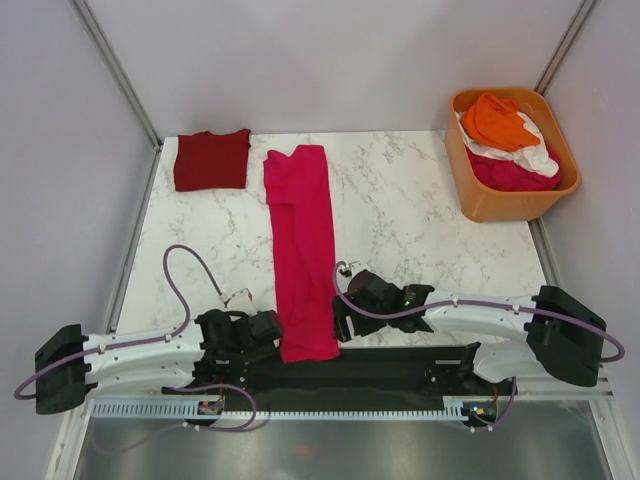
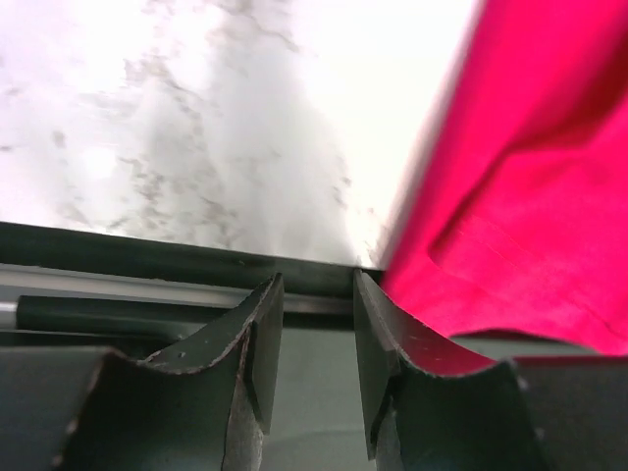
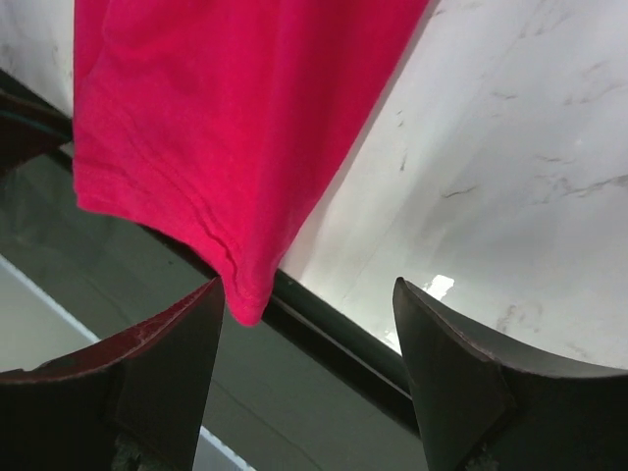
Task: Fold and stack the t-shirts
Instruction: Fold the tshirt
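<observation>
A bright magenta t-shirt (image 1: 302,250) lies folded into a long narrow strip down the middle of the table, its near end hanging over the front edge. My left gripper (image 1: 274,328) sits just left of that end and my right gripper (image 1: 340,320) just right of it. In the left wrist view the left gripper (image 2: 319,280) shows a narrow empty gap, with the magenta cloth (image 2: 520,196) lying beside its right finger. The right gripper (image 3: 309,285) stands wide open, and the shirt's corner (image 3: 243,299) hangs by its left finger. A folded maroon t-shirt (image 1: 211,158) lies at the back left.
An orange plastic tub (image 1: 480,195) at the back right holds orange (image 1: 497,120), white (image 1: 535,155) and pink (image 1: 510,175) shirts. A dark rail (image 1: 360,375) runs along the table's front edge between the arm bases. Walls close in the table on three sides.
</observation>
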